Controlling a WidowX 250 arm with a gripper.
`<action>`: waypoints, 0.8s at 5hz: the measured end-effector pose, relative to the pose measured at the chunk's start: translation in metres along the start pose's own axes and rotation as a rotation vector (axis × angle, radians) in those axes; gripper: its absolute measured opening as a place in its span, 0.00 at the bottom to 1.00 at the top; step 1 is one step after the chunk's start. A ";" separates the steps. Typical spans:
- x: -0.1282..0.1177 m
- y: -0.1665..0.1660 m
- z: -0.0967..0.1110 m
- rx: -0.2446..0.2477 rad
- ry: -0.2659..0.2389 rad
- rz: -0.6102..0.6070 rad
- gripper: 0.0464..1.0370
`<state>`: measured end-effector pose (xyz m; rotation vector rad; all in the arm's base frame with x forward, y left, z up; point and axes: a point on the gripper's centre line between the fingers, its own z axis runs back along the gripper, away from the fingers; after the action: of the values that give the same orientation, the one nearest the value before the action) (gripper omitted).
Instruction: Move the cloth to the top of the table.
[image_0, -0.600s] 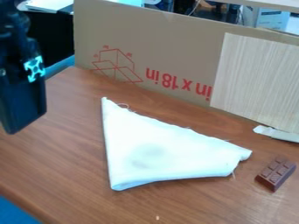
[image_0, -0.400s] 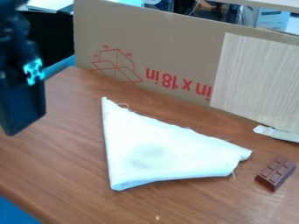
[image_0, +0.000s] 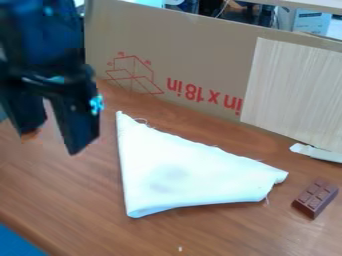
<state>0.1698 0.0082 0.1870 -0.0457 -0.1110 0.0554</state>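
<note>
Cloth (image_0: 190, 172): folded to a rough triangle, flat on the middle of the worktop (image_0: 220, 232), unmoved across the frames. Pincer (image_0: 52, 143): shifted inward from the left edge and turned, both fingers now showing, spread apart with nothing between them; it hangs left of the cloth. Assessment: approach stage, transfer not begun. A grip on a fold appears required, then travel toward the cardboard (image_0: 194, 55). Chocolate bar (image_0: 316, 198): unmoved, right of the cloth.
</note>
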 end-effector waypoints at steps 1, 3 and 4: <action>0.019 -0.005 -0.019 -0.047 -0.034 -0.034 0.96; 0.067 -0.024 -0.077 -0.073 -0.119 -0.026 0.96; 0.096 -0.029 -0.107 -0.030 -0.133 0.019 0.96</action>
<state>0.2788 -0.0200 0.0931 -0.0734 -0.2446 0.0754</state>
